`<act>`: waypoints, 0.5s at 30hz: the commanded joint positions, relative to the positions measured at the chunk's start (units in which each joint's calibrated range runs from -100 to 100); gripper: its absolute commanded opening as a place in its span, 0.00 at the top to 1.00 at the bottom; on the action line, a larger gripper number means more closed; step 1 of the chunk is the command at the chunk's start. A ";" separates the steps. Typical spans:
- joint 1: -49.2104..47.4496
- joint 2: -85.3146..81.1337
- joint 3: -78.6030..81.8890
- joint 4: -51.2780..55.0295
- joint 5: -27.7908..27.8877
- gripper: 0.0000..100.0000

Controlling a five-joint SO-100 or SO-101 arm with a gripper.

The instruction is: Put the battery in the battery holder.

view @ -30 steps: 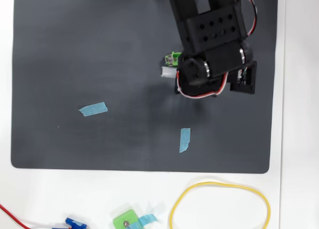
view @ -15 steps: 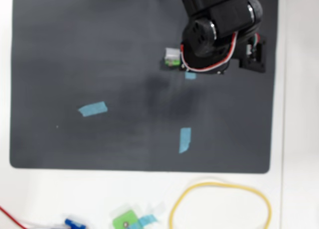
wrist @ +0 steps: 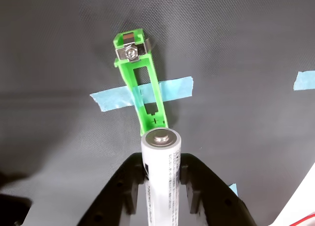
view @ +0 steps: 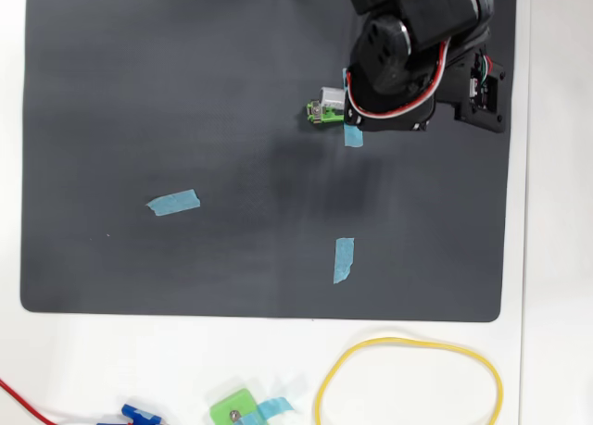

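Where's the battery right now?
In the wrist view the battery sits bottom centre, clamped between the gripper fingers, its capped end just short of the near end of the green battery holder taped to the dark mat.

One battery. One long green holder. One squarish green piece. Three blue tape strips on mat. One yellow loop. One dark mat.
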 commanded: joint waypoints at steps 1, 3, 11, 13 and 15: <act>-0.48 -1.55 0.02 -2.04 -0.31 1.00; -0.48 -1.55 0.02 -1.95 -0.31 1.00; -6.91 -1.46 0.02 -2.13 -0.36 1.00; -7.95 -1.46 0.02 -2.13 -0.36 1.00; -8.47 -1.38 0.02 -2.13 -0.36 1.00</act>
